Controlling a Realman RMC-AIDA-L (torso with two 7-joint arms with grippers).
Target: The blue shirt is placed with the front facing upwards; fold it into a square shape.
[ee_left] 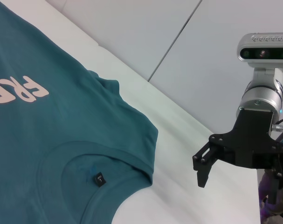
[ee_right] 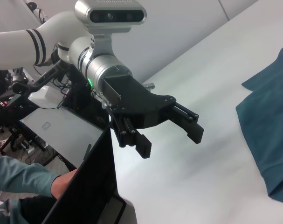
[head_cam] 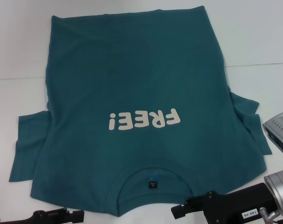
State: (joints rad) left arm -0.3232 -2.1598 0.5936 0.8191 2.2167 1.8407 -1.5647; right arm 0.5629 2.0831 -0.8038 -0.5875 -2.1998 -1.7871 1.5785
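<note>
Both hands wait off the blue shirt [head_cam: 132,107], which lies flat and unfolded on the white bench [head_cam: 253,42], print side up, collar nearest the robot and hem at the far edge. Its white "FREE!" print [head_cam: 145,120] sits just beyond the collar, and a small black label [head_cam: 152,172] shows inside the neckline. One short sleeve spreads out to the shirt's left, and the other, on the right, looks partly tucked or rumpled against the body. The left hand [ee_right: 171,133] hangs just off the collar-side corner on the shirt's left, fingers spread apart and holding nothing. The right hand [ee_left: 204,163] hovers just off the collar's right side, above bare bench, fingers parted and empty. No fold has been started, so the step in hand looks like the approach for the first grasp. The next move probably calls for each hand to come down on the cloth near a shoulder or sleeve, pinching only the layers meant to travel, then carrying that side across the print evenly so the fold line stays straight.
</note>
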